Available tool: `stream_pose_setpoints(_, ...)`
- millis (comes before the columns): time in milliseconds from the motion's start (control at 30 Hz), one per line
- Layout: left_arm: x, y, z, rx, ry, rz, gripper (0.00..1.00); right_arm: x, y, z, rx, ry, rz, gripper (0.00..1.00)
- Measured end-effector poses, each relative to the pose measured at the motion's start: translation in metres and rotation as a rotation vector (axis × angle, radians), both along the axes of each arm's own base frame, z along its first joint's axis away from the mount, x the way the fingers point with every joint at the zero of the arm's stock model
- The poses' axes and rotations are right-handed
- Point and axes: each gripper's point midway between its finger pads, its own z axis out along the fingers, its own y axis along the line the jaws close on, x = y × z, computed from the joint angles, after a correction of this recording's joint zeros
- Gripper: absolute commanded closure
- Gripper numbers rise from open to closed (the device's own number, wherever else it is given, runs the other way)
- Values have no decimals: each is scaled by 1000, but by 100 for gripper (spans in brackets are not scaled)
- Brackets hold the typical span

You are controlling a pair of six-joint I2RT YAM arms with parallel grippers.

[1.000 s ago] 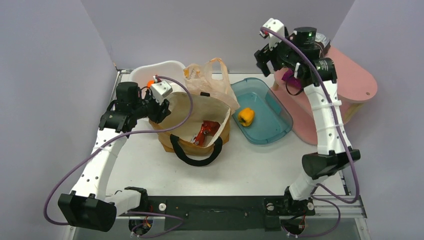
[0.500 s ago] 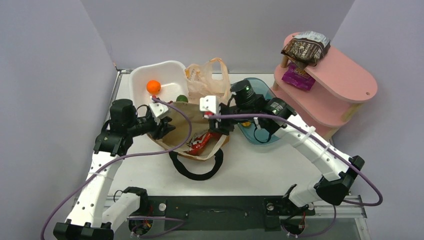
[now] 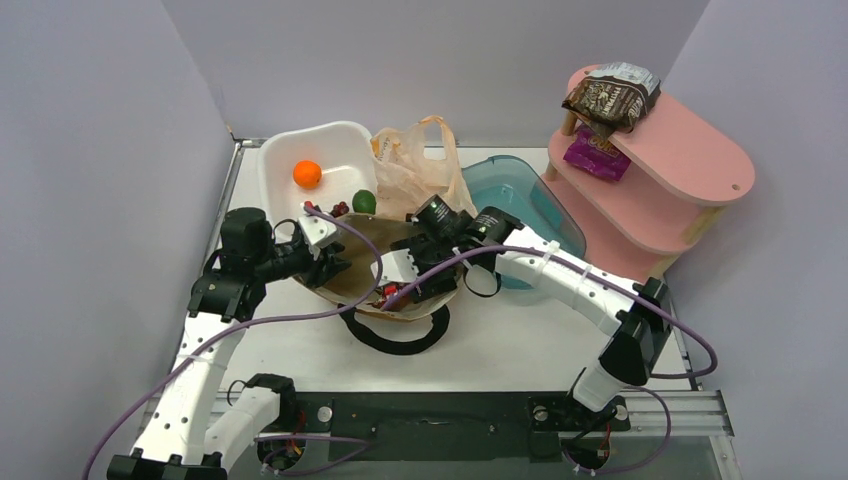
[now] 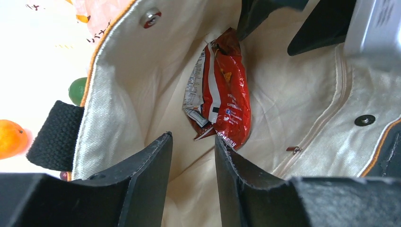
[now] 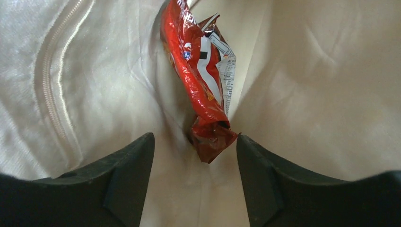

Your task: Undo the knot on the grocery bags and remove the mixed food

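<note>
The mustard-brown canvas tote (image 3: 352, 262) lies open at mid-table, with the peach plastic bag (image 3: 410, 165) behind it. A red Doritos bag (image 4: 227, 90) lies inside the tote, and also shows in the right wrist view (image 5: 196, 80). My left gripper (image 3: 335, 265) is at the tote's left rim, its jaws narrowly apart (image 4: 193, 139) with cream lining between them. My right gripper (image 3: 405, 290) is inside the tote and open (image 5: 195, 139), with the Doritos bag's crumpled end just ahead between its fingertips. The yellow bell pepper is hidden.
A white tub (image 3: 285, 150) at the back left holds an orange (image 3: 307, 174), a green fruit (image 3: 364, 202) and dark grapes (image 3: 338, 209). A teal tub (image 3: 535, 195) sits right of the bags. A pink shelf (image 3: 700, 160) carries a dark brown snack bag (image 3: 610, 95) and a purple packet (image 3: 595, 155).
My right arm swung down from the pink shelf, leaving the dark brown snack bag on top, and reached into the tote. My left gripper shifted nearer with the tote's rim.
</note>
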Motion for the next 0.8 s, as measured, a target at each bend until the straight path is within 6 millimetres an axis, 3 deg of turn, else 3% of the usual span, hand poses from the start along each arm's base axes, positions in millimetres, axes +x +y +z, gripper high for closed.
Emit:
stream_pose_setpoints(167,-2,0,0,-5,0,0,58,5,-1,-20,-103,-55,42,24)
stream_pose_setpoints(333,-3,-2,3,-30,13,7,55,15,-2,-55,-215,-54,49,24)
stream_pose_setpoints(400,-3,-3,4,-41,20,9,55,19,-3,-66,-249,-49,46,35)
stream_pose_setpoints(433,-3,-4,4,-47,22,10,55,20,-4,-70,-260,-48,46,50)
stream_pose_setpoints(467,-3,-4,5,-54,27,12,55,22,-4,-73,-267,-48,46,59)
stream_pose_setpoints(500,-3,-5,6,-59,30,14,55,23,-4,-74,-272,-53,48,76)
stream_pose_setpoints(567,-3,-5,7,-71,37,22,55,25,-5,-74,-277,-58,45,97)
stream_pose_setpoints(700,0,-5,13,-98,41,50,54,33,-3,-66,-251,-48,-1,100)
stream_pose_setpoints(800,6,-3,20,-135,45,89,51,44,2,-45,-164,-6,-75,100)
